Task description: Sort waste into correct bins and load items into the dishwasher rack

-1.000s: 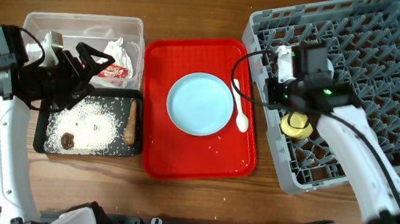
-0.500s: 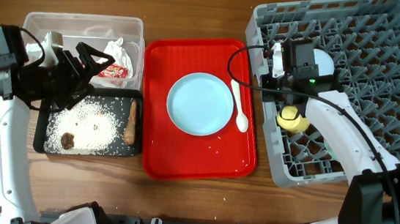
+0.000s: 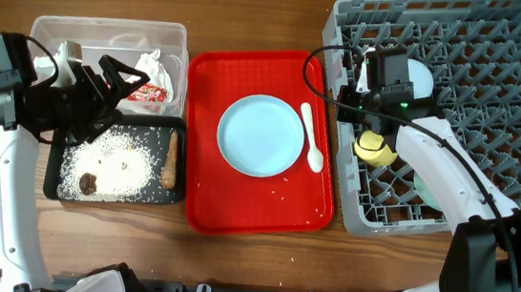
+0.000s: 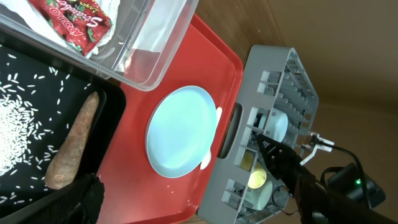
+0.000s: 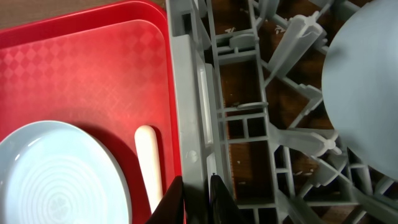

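1. Lying nearest, the black tray [image 3: 158, 131] holds rice grains [image 3: 115, 161] and a brown stick [image 3: 173, 160].
2. The light blue plate [image 3: 261, 135] and white spoon [image 3: 311, 137] rest on the red tray [image 3: 235, 211].
3. The right tool [image 5: 196, 198] pinches the left wall of the dishwasher rack [image 3: 497, 82], near the yellow cup [image 3: 375, 149] inside it.
4. The left tool [image 3: 120, 89] hangs spread wide where the black tray meets the clear tub [image 3: 109, 28], which holds tissue [image 3: 149, 63] and a red wrapper [image 3: 149, 92].

Only txt: white print on red snack wrapper [image 4: 74, 22], illegible.

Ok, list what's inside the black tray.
White rice grains, a dark food bit and a brown stick-shaped piece; the left gripper covers the black tray's upper-left corner.
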